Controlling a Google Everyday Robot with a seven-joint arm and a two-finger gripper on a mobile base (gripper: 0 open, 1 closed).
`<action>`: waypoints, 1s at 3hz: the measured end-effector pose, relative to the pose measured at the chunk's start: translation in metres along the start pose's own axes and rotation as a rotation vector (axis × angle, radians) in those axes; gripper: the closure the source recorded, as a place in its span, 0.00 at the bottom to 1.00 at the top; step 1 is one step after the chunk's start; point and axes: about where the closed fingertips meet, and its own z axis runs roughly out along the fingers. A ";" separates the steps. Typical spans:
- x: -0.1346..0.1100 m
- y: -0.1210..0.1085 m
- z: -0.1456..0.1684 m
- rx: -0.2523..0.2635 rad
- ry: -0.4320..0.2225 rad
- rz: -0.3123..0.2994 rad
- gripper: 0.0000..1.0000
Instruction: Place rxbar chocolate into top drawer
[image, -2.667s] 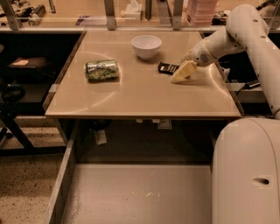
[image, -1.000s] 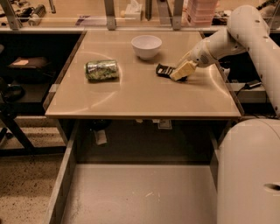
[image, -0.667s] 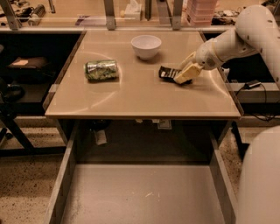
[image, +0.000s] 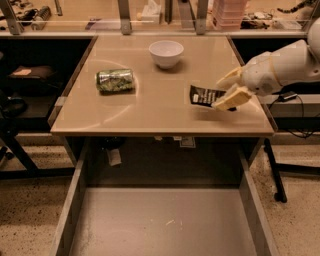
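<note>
The rxbar chocolate (image: 204, 95), a flat black wrapper with pale lettering, is held just above the right side of the beige table (image: 150, 112). My gripper (image: 228, 89) comes in from the right and is shut on the bar's right end, with one cream finger above and one below. The top drawer (image: 165, 220) stands pulled out below the table's front edge, wide, grey and with nothing in it.
A green can (image: 115, 80) lies on the table's left half. A white bowl (image: 166, 53) stands at the back centre. Dark shelving is at the left, and a rail with clutter runs behind the table.
My gripper with the rxbar chocolate has lifted off the table and moved toward the front right edge. The arm has drawn back to the right. Can and bowl have not moved.
</note>
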 end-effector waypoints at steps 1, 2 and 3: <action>0.020 0.051 -0.015 0.018 0.010 -0.044 1.00; 0.042 0.079 -0.003 -0.029 0.027 -0.014 1.00; 0.042 0.083 -0.004 -0.034 0.029 -0.017 1.00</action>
